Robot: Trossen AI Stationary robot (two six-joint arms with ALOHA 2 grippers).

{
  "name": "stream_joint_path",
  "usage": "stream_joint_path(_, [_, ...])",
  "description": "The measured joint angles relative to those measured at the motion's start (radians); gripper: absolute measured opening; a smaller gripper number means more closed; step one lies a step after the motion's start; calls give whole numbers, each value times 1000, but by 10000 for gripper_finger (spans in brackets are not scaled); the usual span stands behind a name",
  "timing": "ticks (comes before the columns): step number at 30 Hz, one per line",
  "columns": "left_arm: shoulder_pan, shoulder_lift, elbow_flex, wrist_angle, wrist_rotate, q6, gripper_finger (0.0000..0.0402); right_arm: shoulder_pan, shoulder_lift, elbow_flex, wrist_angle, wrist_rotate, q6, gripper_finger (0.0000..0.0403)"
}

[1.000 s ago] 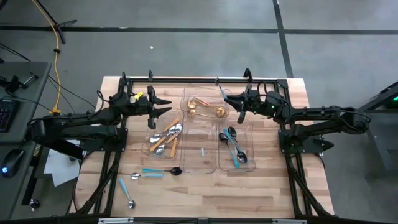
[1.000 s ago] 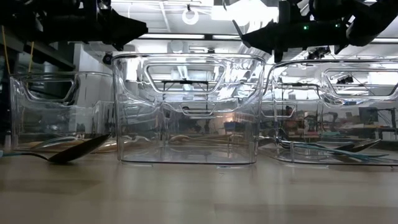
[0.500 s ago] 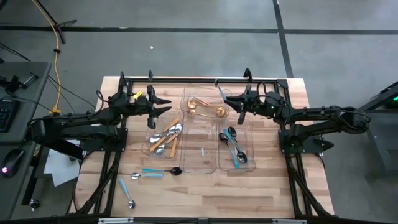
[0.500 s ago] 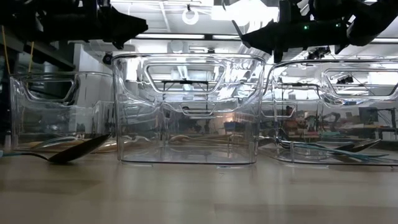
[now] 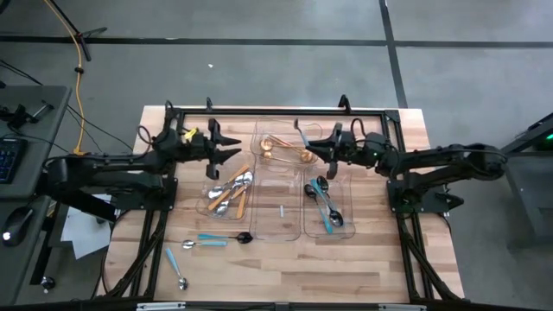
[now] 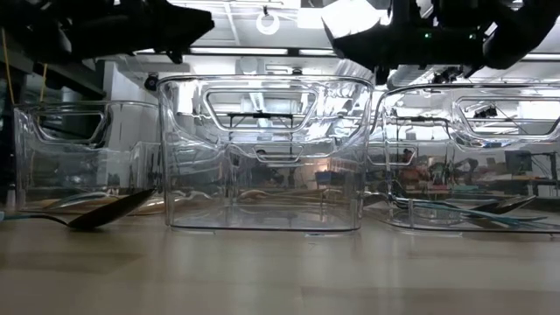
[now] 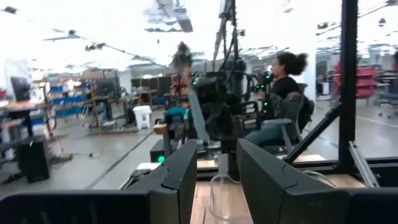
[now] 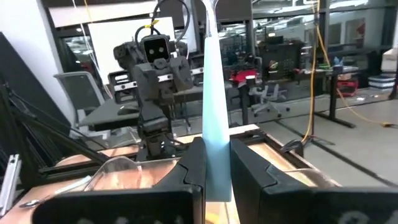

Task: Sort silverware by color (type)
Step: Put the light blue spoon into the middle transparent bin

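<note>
My right gripper (image 5: 319,149) hovers by the right rim of the far middle tray (image 5: 259,138), shut on a light-blue-handled utensil (image 5: 300,131). That tray holds gold cutlery (image 5: 283,149). My left gripper (image 5: 227,149) hangs open above the far end of the left tray (image 5: 210,186), touching nothing. Orange-handled spoons (image 5: 230,192) lie in the left tray, and dark teal-handled pieces (image 5: 326,204) lie in the right tray. Two light-blue-handled spoons (image 5: 216,239) (image 5: 177,269) lie flat on the table near its near left corner. My right gripper (image 8: 216,152) pinches the utensil's light-blue handle (image 8: 215,118) between its two fingers (image 8: 193,158). The fingers come level from the table's right and lie across the handle. The utensil is lifted clear, and its long end (image 5: 297,126) sticks out past the fingers, slanting toward the far left.
A clear near middle tray (image 5: 278,226) holds one small piece (image 5: 281,210). Tall clear tray walls (image 6: 262,157) fill the low view. A dark frame rail (image 5: 276,111) runs along the far edge. A seated person (image 7: 283,99) shows beyond the table. Bare wood lies along the near edge.
My right gripper has moved a little toward the table's left, carrying the light-blue-handled utensil with it; the utensil's free end now stands nearer the far middle tray's middle. The hold stays shut.
</note>
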Motion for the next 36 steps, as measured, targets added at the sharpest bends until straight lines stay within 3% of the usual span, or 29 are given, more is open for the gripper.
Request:
stream_joint_path(7, [-22,153,14,157,0,51,104,24,146,78,44,-7,30,30])
stream_joint_path(15, [-36,282,80,165,-1,31,104,75,337,262,-7,-59,27,30])
stream_joint_path(24, [-63,306,87,165,-1,29,104,123,431,389,-103,-60,-26,30])
stream_joint_path(31, [-107,306,86,163,-1,59,110,127,434,398,-112,-56,-34,30])
stream_joint_path(36, [-121,306,86,164,-2,66,136,127,434,398,-107,-53,-34,30])
